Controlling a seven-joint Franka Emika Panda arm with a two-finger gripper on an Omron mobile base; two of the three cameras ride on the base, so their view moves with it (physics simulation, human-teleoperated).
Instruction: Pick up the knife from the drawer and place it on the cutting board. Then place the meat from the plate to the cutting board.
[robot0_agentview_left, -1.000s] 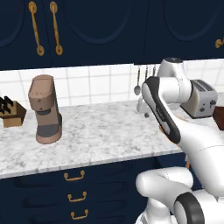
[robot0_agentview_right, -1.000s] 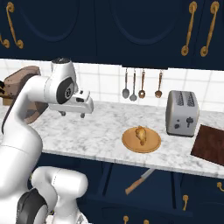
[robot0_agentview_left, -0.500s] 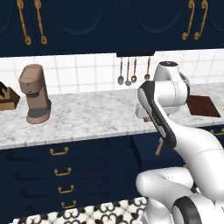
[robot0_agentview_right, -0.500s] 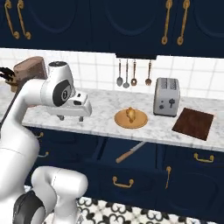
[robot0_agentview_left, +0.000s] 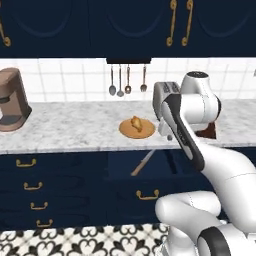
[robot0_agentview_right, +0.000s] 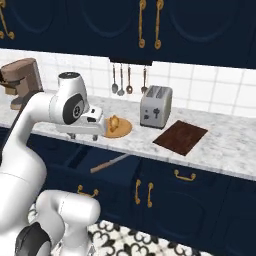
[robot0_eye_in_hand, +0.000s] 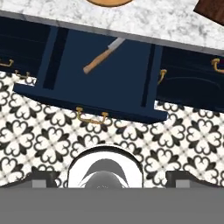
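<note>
Gripper (robot0_agentview_right: 80, 135) state unclear; hand and both base views reveal the knife (robot0_eye_in_hand: 103, 55) fully inside the open drawer (robot0_eye_in_hand: 92, 94).

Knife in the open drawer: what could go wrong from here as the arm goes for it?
The knife lies diagonally in the drawer, its blade end tucked close under the counter edge, so a descent near that end may clip the edge. It lies flat on the drawer floor, so the fingers could slide off unless turned across the handle. The gripper is high above the drawer, leaving a long descent in which to drift off line.
</note>
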